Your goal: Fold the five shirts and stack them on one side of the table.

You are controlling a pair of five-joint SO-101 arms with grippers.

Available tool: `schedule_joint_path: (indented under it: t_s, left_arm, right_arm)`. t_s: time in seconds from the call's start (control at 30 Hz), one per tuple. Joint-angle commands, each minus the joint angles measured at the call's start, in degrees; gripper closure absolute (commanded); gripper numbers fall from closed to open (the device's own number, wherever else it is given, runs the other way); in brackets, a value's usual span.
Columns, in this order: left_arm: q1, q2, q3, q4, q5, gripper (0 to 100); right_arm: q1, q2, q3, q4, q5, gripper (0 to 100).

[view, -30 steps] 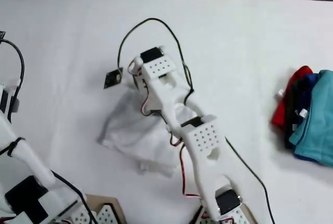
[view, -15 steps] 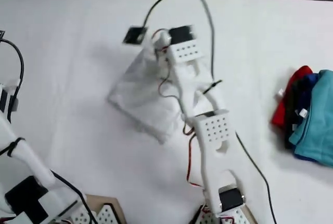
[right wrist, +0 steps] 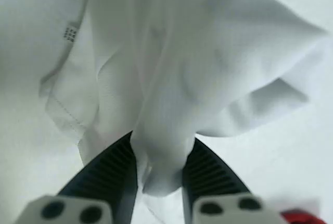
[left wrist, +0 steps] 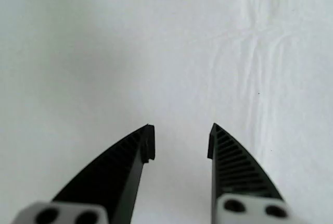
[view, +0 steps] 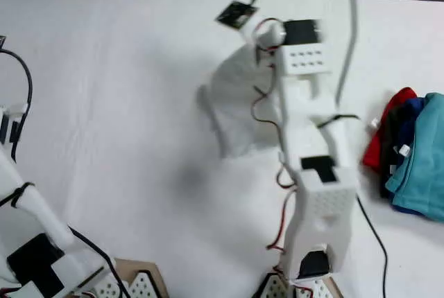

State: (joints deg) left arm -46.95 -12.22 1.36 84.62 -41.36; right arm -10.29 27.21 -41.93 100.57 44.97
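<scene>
A white shirt [view: 234, 107] hangs bunched from my right gripper [view: 265, 47] over the far middle of the table. In the right wrist view the gripper [right wrist: 158, 148] is shut on a gathered fold of the shirt [right wrist: 171, 62], and the rest of the cloth drapes away from the fingers. A stack of folded shirts [view: 409, 152], red, dark blue and teal, lies at the table's right edge. My left gripper [left wrist: 179, 143] stands open over the bare white table with nothing between its fingers.
The left arm's body [view: 24, 215] sits at the near left corner with a black cable [view: 26, 83] looping beside it. The white table top [view: 104, 104] spreads wide on the left and in the middle.
My right arm has swung from the table's middle toward the far right, carrying the white shirt up off the surface with it. The left arm has kept still.
</scene>
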Motion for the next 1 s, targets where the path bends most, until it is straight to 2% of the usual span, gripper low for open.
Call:
schedule_joint_path:
  t_s: [0.0, 0.13, 0.3, 0.6, 0.97]
  left_arm:
    - [2.8, -0.2, -0.7, -1.5, 1.7, 81]
    - [5.9, -0.2, 2.3, -3.2, 2.5, 81]
    - [8.6, -0.2, 4.0, -3.5, 4.1, 81]
    - [11.4, -0.2, 4.1, -4.3, 4.8, 81]
    - [13.3, -0.2, 4.2, -4.3, 4.9, 81]
  right_arm:
    - [3.9, -16.3, 5.2, 0.6, 0.0, 97.8]
    - [9.3, -26.7, 12.7, 0.6, 1.2, 97.8]
    - [19.6, -33.3, 17.9, 0.4, 5.7, 97.8]
    - [37.1, -33.6, 18.1, -0.7, 13.2, 97.7]
    - [48.3, -24.0, 20.9, -9.7, 15.8, 97.7]
